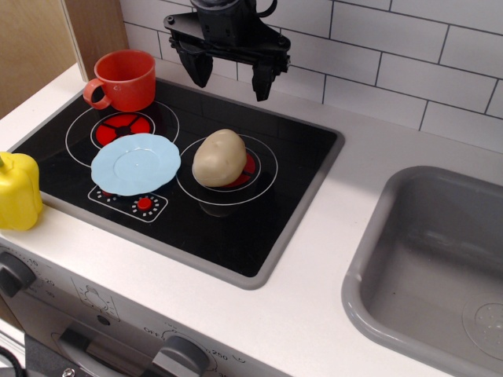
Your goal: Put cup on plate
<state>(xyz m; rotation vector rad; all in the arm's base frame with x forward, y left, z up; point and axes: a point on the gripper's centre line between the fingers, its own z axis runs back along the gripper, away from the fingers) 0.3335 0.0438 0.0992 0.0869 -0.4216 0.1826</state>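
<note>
One glossy tapered cup | scalloped pale-blue plate | smooth rounded potato | tool released, spread

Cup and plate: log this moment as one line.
cup upright at stove's back left, off plate | plate bare, in front | gripper open above, holding nothing | potato on right burner

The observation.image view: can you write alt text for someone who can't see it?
A red-orange cup stands on a toy stove's black cooktop, behind an empty light blue plate. A potato lies right of the plate; the open gripper hangs above.
</note>
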